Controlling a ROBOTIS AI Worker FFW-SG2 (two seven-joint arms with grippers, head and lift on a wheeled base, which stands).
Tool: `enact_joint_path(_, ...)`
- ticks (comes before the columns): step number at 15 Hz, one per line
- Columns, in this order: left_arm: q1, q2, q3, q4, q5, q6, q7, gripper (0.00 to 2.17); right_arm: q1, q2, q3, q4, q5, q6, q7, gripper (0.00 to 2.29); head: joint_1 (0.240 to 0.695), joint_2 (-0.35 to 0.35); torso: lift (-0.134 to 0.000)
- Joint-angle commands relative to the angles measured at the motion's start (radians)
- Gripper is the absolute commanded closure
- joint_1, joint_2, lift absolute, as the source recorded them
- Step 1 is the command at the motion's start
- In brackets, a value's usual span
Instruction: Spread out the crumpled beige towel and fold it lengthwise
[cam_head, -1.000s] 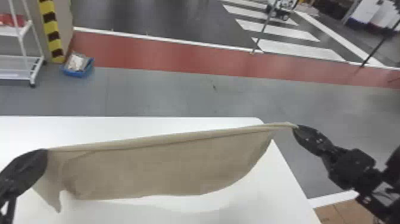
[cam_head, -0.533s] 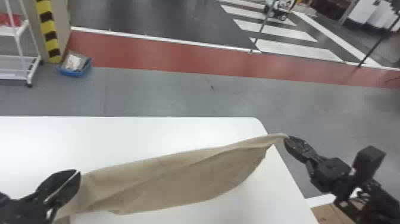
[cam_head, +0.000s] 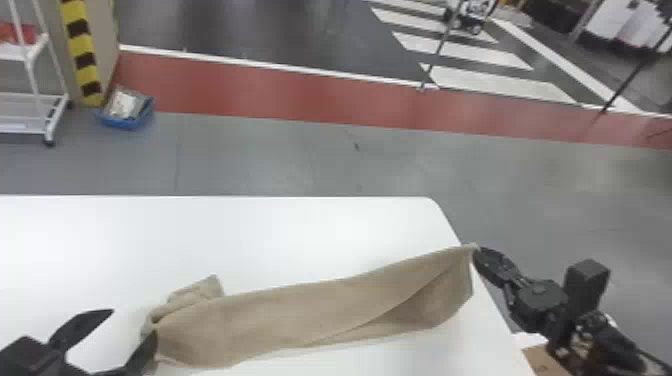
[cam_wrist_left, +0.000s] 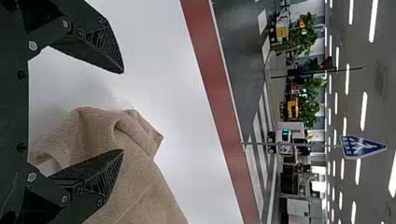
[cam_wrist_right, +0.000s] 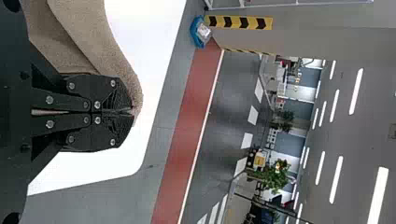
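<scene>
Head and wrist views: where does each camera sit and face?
Head: on the robot's head, facing forward and down at the rounded-corner white table and beige cloth towel; black two-fingered left end effector and matching right end effector show.
Left wrist: on that wrist, facing past the open left end effector, over towel and table into the room.
Right wrist: likewise, past the right end effector, closed on the towel.
Shared: head and right wrist views both catch the small blue bin on the floor.

Perhaps an indoor test hall, with crosswalk stripes (cam_head: 500, 82) on the floor
</scene>
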Motion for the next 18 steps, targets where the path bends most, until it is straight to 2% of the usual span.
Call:
enact_joint_path(1,0.030,0.010,0.012,0.003,0.002,-0.034,-0.002,0.05,-0.003,-0.024,0.027,0.064,0.020,-0.047,-0.024,1.45,0.695,-0.350,0.000)
enact_joint_path(4,0.050,0.026,0.012,-0.025,0.051,0.046,-0.017,0.05,-0.009,-0.024,0.040,0.077,0.034,-0.053,-0.034,1.45,0.695,-0.350,0.000)
enact_joint_path(8,0.023,0.013,0.003,0.003,0.101,0.061,0.005,0.05,-0.009,-0.015,0.066,0.077,0.044,-0.077,-0.050,1.45,0.695,-0.350,0.000)
enact_joint_path(12,0.003,0.004,-0.003,0.009,0.086,0.190,0.034,0.27,-0.007,-0.012,0.062,0.083,0.037,-0.126,-0.050,1.45,0.695,-0.350,0.000)
enact_joint_path(15,-0.004,0.003,-0.014,-0.003,0.083,0.303,0.026,0.33,-0.003,-0.018,0.048,0.100,0.034,-0.151,-0.051,1.45,0.695,-0.350,0.000)
enact_joint_path(18,0.021,0.010,-0.005,-0.042,0.101,0.322,0.020,0.33,-0.003,-0.022,0.045,0.109,0.032,-0.157,-0.051,1.45,0.695,-0.350,0.000)
